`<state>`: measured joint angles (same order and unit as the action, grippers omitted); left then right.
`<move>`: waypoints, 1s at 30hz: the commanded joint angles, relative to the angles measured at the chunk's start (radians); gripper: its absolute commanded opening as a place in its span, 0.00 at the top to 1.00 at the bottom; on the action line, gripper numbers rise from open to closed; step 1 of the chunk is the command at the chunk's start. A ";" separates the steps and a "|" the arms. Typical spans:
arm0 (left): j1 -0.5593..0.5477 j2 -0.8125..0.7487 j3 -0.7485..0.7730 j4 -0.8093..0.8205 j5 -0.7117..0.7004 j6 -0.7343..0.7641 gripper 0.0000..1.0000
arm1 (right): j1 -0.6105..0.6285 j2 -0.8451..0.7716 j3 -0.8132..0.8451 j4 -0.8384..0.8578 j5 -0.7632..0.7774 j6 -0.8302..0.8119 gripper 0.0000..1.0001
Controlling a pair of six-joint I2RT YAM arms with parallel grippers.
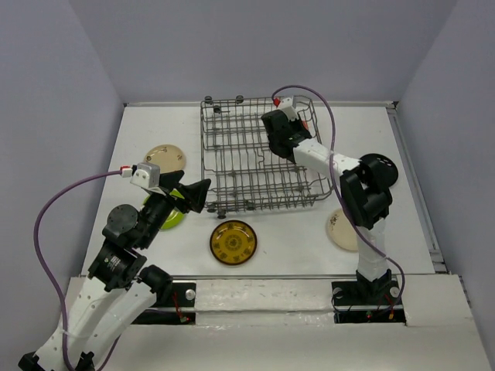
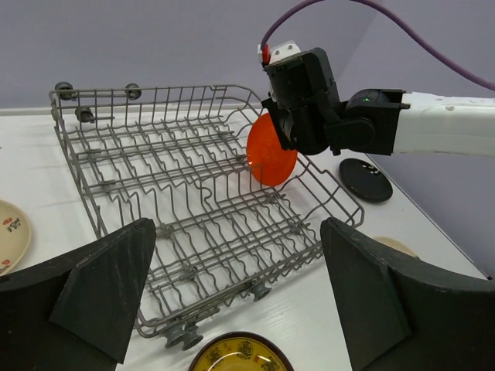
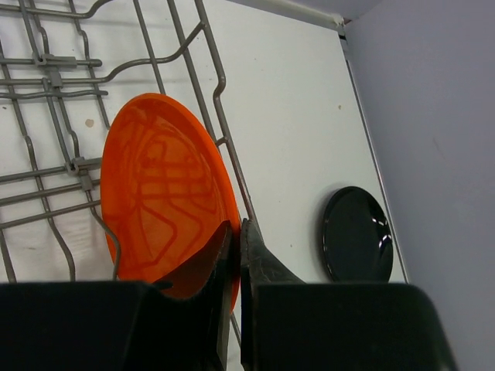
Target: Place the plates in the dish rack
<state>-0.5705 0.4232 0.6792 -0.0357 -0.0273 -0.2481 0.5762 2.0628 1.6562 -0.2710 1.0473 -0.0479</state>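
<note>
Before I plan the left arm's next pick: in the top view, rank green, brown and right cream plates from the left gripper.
1. Green plate, just left of the left gripper.
2. Brown plate, near centre.
3. Cream plate, far right, by the right arm.

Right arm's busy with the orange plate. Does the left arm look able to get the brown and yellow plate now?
Probably yes. The brown and yellow plate lies flat on the table, uncovered, just beside the open, empty left gripper and clear of the dish rack.

Glossy orange plate [image 3: 166, 197], wire dish rack [image 2: 186, 201]
</note>
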 commanded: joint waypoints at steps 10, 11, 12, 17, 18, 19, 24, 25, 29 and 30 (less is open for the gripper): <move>-0.002 0.008 0.003 0.039 -0.011 0.001 0.01 | 0.030 0.022 0.054 0.003 0.019 0.034 0.47; -0.002 0.011 0.003 0.037 -0.011 0.001 0.01 | 0.030 0.002 0.053 0.003 0.001 0.036 0.42; -0.002 0.011 0.003 0.037 -0.010 0.001 0.01 | 0.030 0.002 0.051 0.003 -0.012 0.036 0.39; -0.002 0.012 0.003 0.037 -0.008 0.000 0.01 | 0.030 -0.101 0.034 -0.014 -0.140 0.097 0.33; 0.001 0.012 0.002 0.037 -0.006 0.000 0.01 | 0.030 -0.116 0.034 -0.023 -0.164 0.126 0.32; 0.001 0.012 0.002 0.037 -0.006 0.000 0.01 | 0.030 -0.153 0.033 -0.040 -0.190 0.140 0.32; 0.001 0.011 0.002 0.037 -0.003 0.001 0.01 | -0.027 -0.314 -0.077 -0.063 -0.366 0.284 0.29; 0.000 0.011 0.002 0.039 -0.003 0.001 0.01 | -0.054 -0.349 -0.116 -0.060 -0.398 0.316 0.29; 0.001 -0.006 0.002 0.037 0.004 0.004 0.01 | -0.277 -0.551 -0.415 0.050 -0.570 0.498 0.51; 0.001 -0.008 0.002 0.039 0.004 0.004 0.01 | -0.396 -0.635 -0.484 0.070 -0.657 0.587 0.60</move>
<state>-0.5697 0.4286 0.6792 -0.0360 -0.0269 -0.2481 0.4625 1.6112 1.4181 -0.2836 0.6163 0.2611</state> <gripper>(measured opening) 0.990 0.530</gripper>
